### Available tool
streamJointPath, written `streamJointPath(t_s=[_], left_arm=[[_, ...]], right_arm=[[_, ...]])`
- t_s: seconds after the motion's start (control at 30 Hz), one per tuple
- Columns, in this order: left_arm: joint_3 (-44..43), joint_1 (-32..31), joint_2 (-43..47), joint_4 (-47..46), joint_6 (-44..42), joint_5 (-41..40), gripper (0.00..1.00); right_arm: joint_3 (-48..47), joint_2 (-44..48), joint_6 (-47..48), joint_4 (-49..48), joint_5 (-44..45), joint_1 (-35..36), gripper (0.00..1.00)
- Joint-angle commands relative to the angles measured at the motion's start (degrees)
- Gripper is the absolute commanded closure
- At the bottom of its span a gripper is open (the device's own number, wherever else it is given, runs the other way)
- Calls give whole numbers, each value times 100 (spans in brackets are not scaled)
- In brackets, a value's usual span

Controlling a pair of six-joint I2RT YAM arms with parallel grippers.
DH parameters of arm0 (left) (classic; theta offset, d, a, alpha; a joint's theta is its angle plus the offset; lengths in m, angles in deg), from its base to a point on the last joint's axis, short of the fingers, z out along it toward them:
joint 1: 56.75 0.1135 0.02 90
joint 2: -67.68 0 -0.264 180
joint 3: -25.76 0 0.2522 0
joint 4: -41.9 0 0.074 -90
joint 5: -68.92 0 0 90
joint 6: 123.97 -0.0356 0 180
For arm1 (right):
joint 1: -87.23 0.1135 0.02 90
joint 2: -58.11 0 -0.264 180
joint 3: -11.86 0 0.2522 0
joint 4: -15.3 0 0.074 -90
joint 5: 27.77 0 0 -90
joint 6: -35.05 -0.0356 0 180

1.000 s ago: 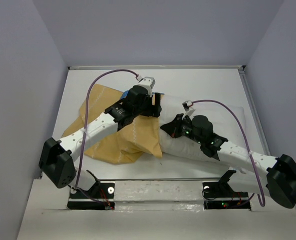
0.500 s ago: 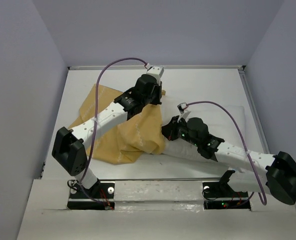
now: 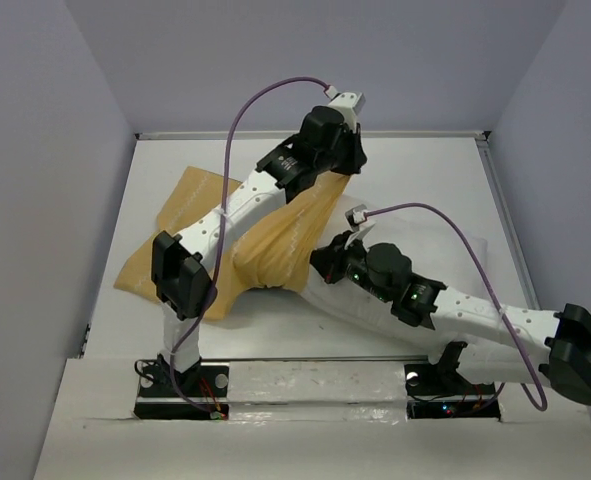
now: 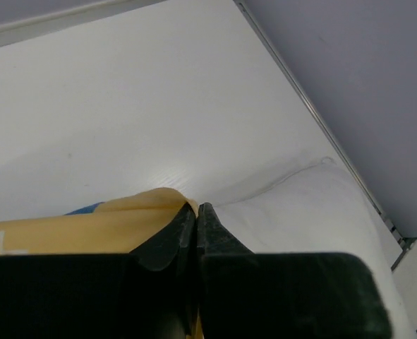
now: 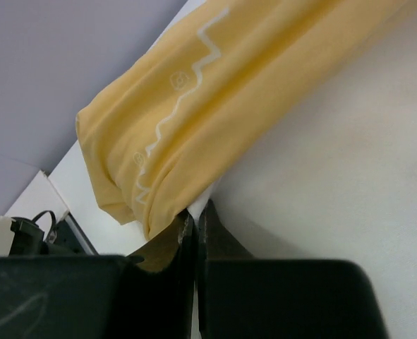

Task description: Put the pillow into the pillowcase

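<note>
pillow [image 3: 430, 240]: lies on the right half of the table [image 3: 415, 165] with its left end lifted, long side running left-right, right end near the table's right edge. Its left end meets the pillowcase [image 3: 275, 245]. Can't tell how far inside it is, because the right arm sits over that seam in the top view.

pillowcase: yellow side up, with the bulk spread over the left half of the table. Its right part is pulled up into a ridge running from near the centre toward the far side. A white zigzag [image 5: 173, 120] print shows on the yellow in the right wrist view. A blue sliver [image 4: 88, 208] shows at the cloth's edge in the left wrist view.

left gripper [image 4: 196, 213]: fingers pressed together, pinching the yellow edge of the pillowcase. It is up off the table at the far side, with the pillow below and to the right in its wrist view. The left arm is stretched far out over the pillowcase.

right gripper [image 5: 195, 217]: fingers pressed together on the pillowcase hem, right where yellow meets white pillow. It is well up off the table, against the pillow's near-left part. Can't tell whether it also catches pillow fabric.

The grippers are well apart, with yellow cloth spanning between them. Grey walls [image 3: 55, 150] enclose the table on three sides.
</note>
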Motion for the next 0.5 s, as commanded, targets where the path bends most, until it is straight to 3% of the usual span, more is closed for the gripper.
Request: streamJointPath(t_s=[0.0,0.03,0.07,0.1,0.13,0.17,0.23,0.3,0.47], left_arm=[[-283,-321,-353,-612,148,658,82],[13,-330,-266,-603,121,704,43],[16,-321,-152,-603,95,617,27],[147,-330,32,-629,77,512,16],[775,-330,530,-769,8,293,4],[781,-330,831,-770,7,291,2],[1622,-330,1525,-1068,-63,-226,1],[2307,-330,2702,-1446,-29,-999,1],[4522,-584,4802,-1474,313,-1931,13]], right_arm=[[-183,304,184,-296,145,202,100],[-183,296,18,-278,154,-61,100],[-183,279,-70,-269,145,-194,100],[-192,252,-150,-252,171,-300,100],[-218,217,-263,-226,337,-449,100],[-244,217,-265,-217,443,-450,100],[-367,129,-387,-208,593,-643,100],[-481,33,-475,-208,699,-835,100],[-921,-598,-519,-216,577,-1336,100]])
